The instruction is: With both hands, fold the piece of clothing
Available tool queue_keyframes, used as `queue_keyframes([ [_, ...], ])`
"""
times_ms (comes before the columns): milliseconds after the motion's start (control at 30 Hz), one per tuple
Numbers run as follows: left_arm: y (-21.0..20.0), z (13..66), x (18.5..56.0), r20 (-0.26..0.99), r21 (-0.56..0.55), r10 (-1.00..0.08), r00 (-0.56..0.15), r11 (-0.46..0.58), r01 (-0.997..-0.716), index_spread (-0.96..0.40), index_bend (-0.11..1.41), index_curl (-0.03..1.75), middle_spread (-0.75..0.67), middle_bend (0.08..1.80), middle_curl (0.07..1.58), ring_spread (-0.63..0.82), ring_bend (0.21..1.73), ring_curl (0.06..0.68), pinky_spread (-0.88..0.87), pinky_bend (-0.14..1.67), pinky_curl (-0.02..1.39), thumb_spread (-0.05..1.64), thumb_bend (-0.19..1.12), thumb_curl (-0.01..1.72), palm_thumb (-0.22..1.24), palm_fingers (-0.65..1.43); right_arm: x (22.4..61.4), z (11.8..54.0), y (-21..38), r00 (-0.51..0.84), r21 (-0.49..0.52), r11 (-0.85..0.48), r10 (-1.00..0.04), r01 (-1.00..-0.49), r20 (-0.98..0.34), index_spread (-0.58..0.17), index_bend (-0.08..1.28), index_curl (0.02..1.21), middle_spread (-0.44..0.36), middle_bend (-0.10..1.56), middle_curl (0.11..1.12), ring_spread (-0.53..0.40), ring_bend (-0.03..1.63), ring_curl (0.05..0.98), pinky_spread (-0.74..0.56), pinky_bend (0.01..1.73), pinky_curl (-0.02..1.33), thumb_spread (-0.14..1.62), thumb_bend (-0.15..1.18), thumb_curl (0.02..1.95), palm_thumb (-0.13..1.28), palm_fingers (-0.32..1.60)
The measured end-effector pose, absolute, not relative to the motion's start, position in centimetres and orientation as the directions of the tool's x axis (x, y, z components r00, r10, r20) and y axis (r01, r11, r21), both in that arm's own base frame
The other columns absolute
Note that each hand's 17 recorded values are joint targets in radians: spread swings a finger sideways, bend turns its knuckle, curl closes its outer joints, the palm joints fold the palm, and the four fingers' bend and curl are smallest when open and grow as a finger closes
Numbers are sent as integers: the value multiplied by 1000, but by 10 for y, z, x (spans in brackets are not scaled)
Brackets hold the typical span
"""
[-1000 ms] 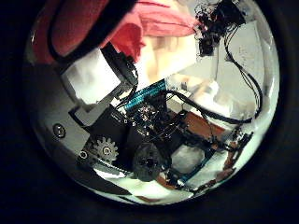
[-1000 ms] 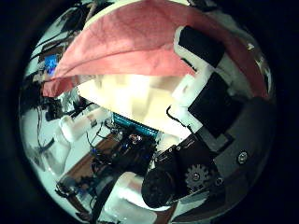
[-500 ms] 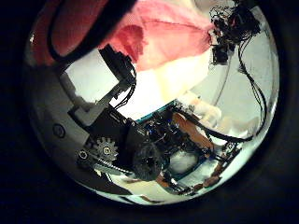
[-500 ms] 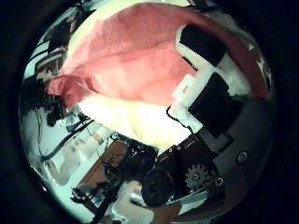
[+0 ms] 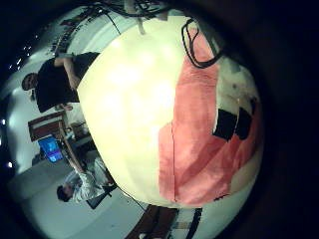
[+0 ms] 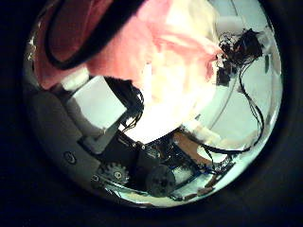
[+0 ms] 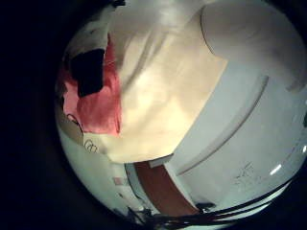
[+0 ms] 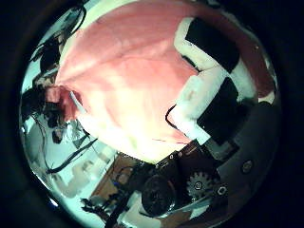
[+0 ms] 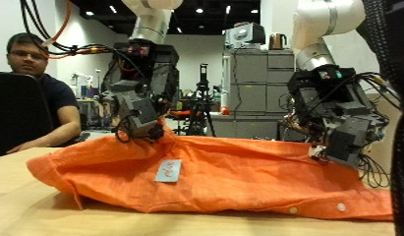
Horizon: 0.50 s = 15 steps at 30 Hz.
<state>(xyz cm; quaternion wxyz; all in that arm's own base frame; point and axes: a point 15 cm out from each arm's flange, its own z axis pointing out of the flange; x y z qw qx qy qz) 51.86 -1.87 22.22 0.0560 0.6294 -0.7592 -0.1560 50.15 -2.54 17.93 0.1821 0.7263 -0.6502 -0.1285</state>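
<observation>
The fingers [image 9: 139, 120] of the left hand [image 9: 137, 103] are curled downward and pinch the back edge of the orange shirt [image 9: 228, 172], so that the cloth rises there into a small peak. The right hand [image 9: 335, 128] hangs over the other end of the shirt; its fingertips [image 9: 336, 152] reach the cloth at the back edge, but from the outside view I cannot tell if they grasp it or only touch it. In the right thumb side palm view the black and white fingers [image 8: 211, 71] lie close upon the cloth [image 8: 133, 71], which fills most of that view.

Nothing stands between the hands and the shirt. Behind the table [image 9: 25, 211] there is a grey cabinet [image 9: 260, 84] and a black stand [image 9: 202, 98].

The shirt lies spread along the light wooden table, from below the left hand to beyond the right hand. It is wrinkled, and a fold runs along its front edge. A pale label [image 9: 168, 171] shows near the middle, just below the left hand, and small buttons [image 9: 340, 206] are along the front hem near the right hand. In the left little finger side palm view the shirt [image 5: 194, 129] lies along one side of the pale table [image 5: 120, 100].
</observation>
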Motion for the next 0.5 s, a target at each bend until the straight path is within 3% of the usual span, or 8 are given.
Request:
queue_keyframes([
  [33,-14,221,520,-109,305,-975,-192,151,-940,-425,44,1362,-635,709,1226,-428,1460,619,-622,1266,749,1000,-41,592,622,442,503,179,-24,110,425,-83,-993,-902,40,-325,394,878,-168,1226,867,-260,1429,781,-341,1217,1027,1536,-6,444,780,747],
  [133,-6,218,527,-81,280,-983,-162,134,-951,-322,79,1207,-510,467,1129,-361,1343,607,-578,1262,770,1051,-58,536,508,15,515,176,-21,84,380,-72,-996,-922,16,-329,264,827,-163,1201,851,-263,1430,768,-352,1250,1011,1568,-5,404,752,757],
  [233,-1,219,537,-30,234,-991,-129,118,-965,-191,176,1075,-298,311,1007,-143,1079,499,-385,964,683,1103,-65,468,380,-251,538,188,-19,66,276,-64,-998,-959,-2,-329,135,760,-157,1116,818,-258,1402,729,-382,1268,962,1593,0,357,734,738],
  [333,3,230,549,32,165,-994,-100,104,-981,-58,146,949,-41,188,892,122,875,408,-49,705,597,1135,-61,401,257,-279,552,214,-23,55,169,-56,-998,-984,-7,-323,135,728,-152,1064,797,-264,1385,704,-417,1243,911,1598,6,328,729,726],
  [500,13,265,551,81,76,-992,-94,100,-992,90,120,746,261,132,695,385,678,305,331,516,463,1153,-40,332,135,-220,528,242,-31,46,112,-46,-999,-993,-5,-315,152,690,-147,967,760,-267,1363,658,-492,1166,820,1598,4,277,694,705],
])
